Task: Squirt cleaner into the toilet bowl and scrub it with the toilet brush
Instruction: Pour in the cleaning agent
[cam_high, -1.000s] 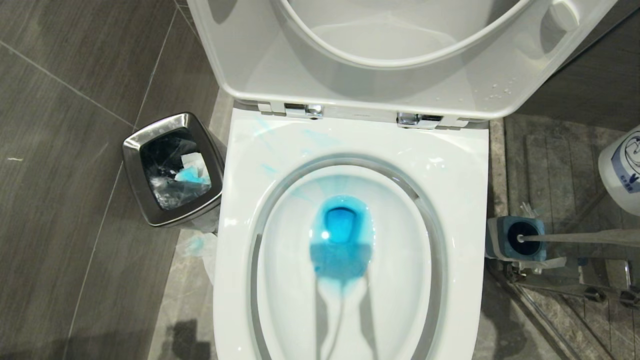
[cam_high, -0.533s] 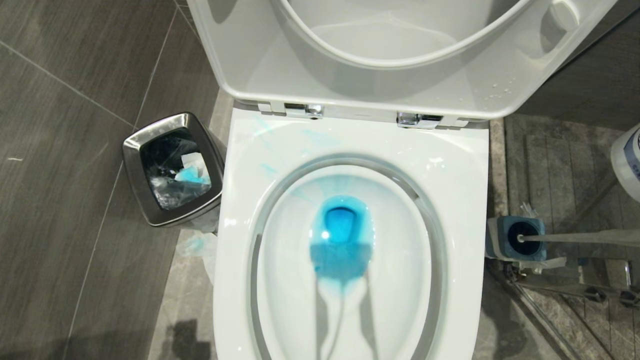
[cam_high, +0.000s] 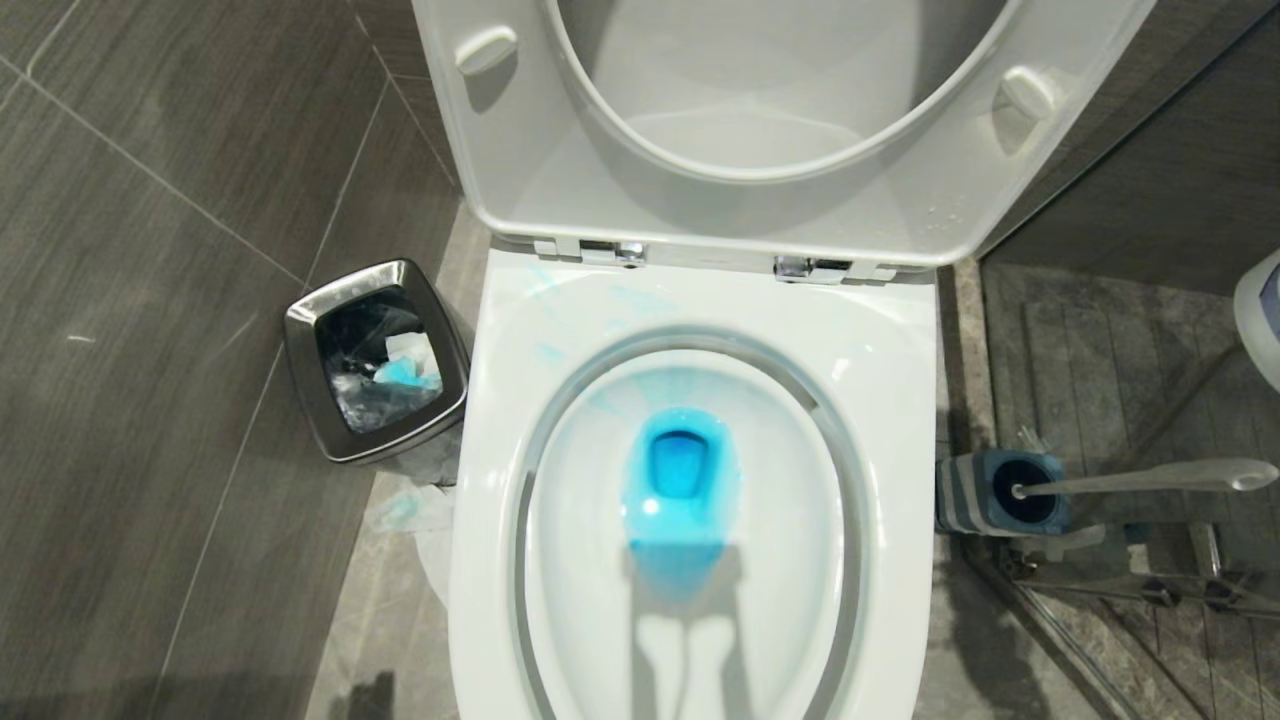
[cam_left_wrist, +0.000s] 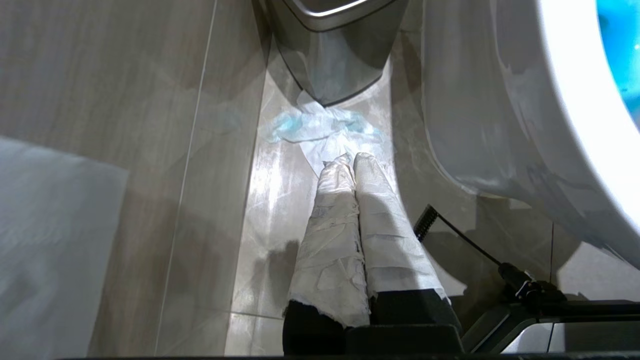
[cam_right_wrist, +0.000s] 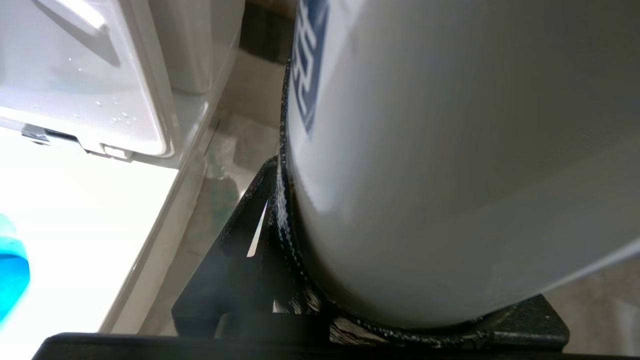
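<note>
Gripping a white bottle (cam_right_wrist: 450, 150) in right gripper (cam_right_wrist: 300, 240) jaws beside toilet bowl (cam_high: 900, 400); left gripper (cam_left_wrist: 352, 162) jaws pressed together, empty, over floor. Cleaner (cam_high: 680, 480) pooled blue in bowl; toilet brush (cam_high: 1130, 478) in holder at right.

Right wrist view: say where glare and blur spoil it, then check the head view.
Right wrist view: toilet bowl rim blown out white; the white bottle fills the frame, soft and smeared. Head view: evenly lit, with a dark shadow falling across the blue cleaner.
</note>
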